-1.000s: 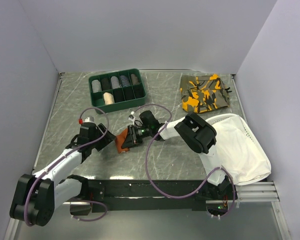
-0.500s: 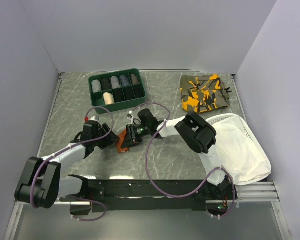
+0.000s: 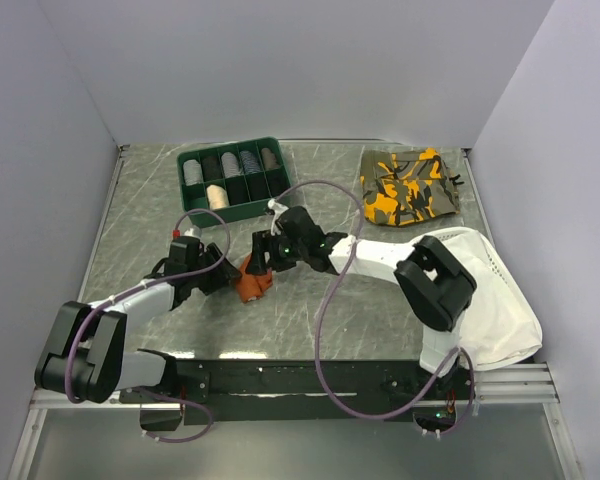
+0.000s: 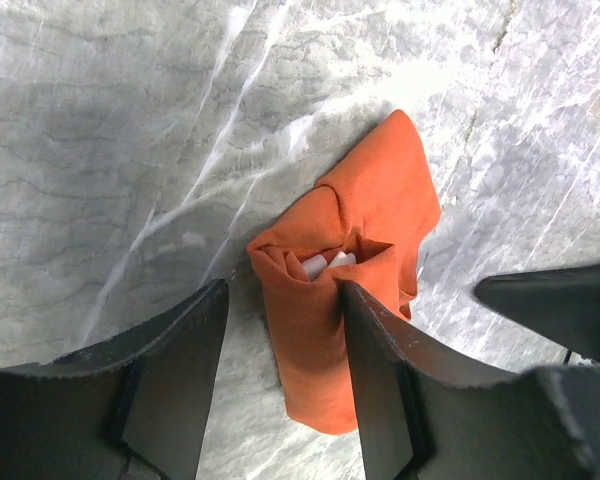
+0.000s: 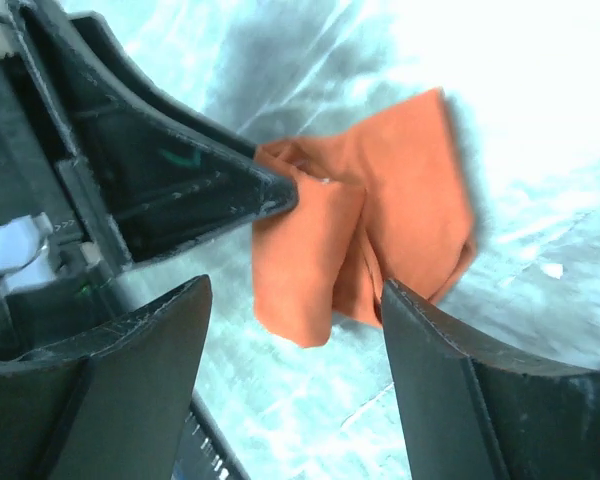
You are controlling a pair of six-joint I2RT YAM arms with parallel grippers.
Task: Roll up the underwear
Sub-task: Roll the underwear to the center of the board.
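Left gripper (image 4: pixel 284 290) at rust-orange fabric underwear (image 4: pixel 365 220): I see jaws apart, straddling rolled end, one finger against cloth, other just clear, no grip. Right gripper (image 5: pixel 295 290) over same bundle from opposite side, jaws spread wide, nothing pinched. Underwear lies loosely rolled on grey marbled table (image 3: pixel 150 200), cream-white strip peeping from open end, just on near side of dark green compartment tray (image 3: pixel 235 180). Orange-and-olive camouflage garment (image 3: pixel 410 187) well right of tray. Large white cloth (image 3: pixel 480 295) right of tray, nearer arm bases.
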